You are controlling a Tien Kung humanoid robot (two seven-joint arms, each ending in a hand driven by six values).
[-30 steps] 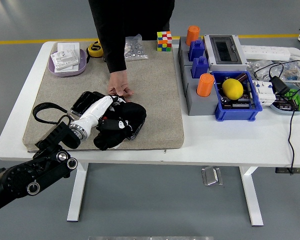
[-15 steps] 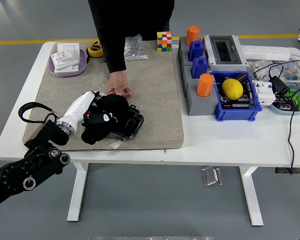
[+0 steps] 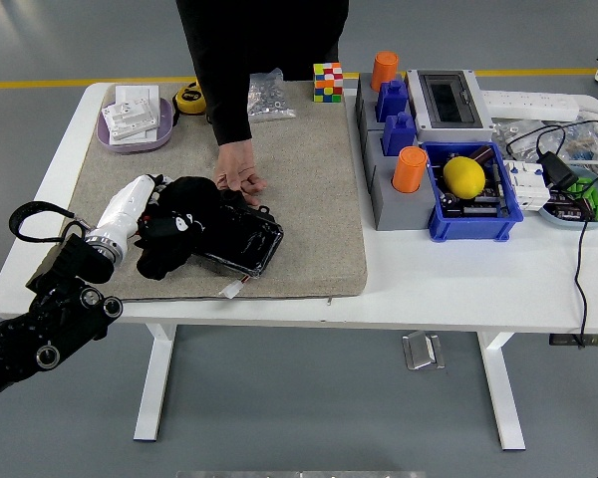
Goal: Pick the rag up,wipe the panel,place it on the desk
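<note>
Containers first. Blue bin (image 3: 475, 204) sits toward the table's right edge and holds a yellow lemon-like ball (image 3: 463, 176) on top of small dark parts (too small to identify). Beside it stands a grey block (image 3: 389, 184) carrying two orange cups (image 3: 409, 169) and two blue pieces (image 3: 395, 117). A purple tray (image 3: 135, 134) at the far-left corner holds white flat parts (image 3: 132, 110). A pale dish (image 3: 578, 202) at the right edge holds green and dark items tangled with cables.

Task items: black rag (image 3: 179, 234) lies bunched on the dark panel (image 3: 247, 244), on the near-left part of the beige mat (image 3: 309, 189). The left hand (image 3: 157, 214) is pressed into the rag; its fingers appear to be closed on the cloth, though black on black makes this hard to confirm. Right arm out of frame.

A person's hand (image 3: 239, 179) rests at the panel's far edge, fingertips down.

Surface: white table (image 3: 458, 289) carries the mat, a colour cube (image 3: 327, 82), a yellow tape measure (image 3: 189, 97) and a white power strip (image 3: 533, 103). The floor is grey with a yellow line.
</note>
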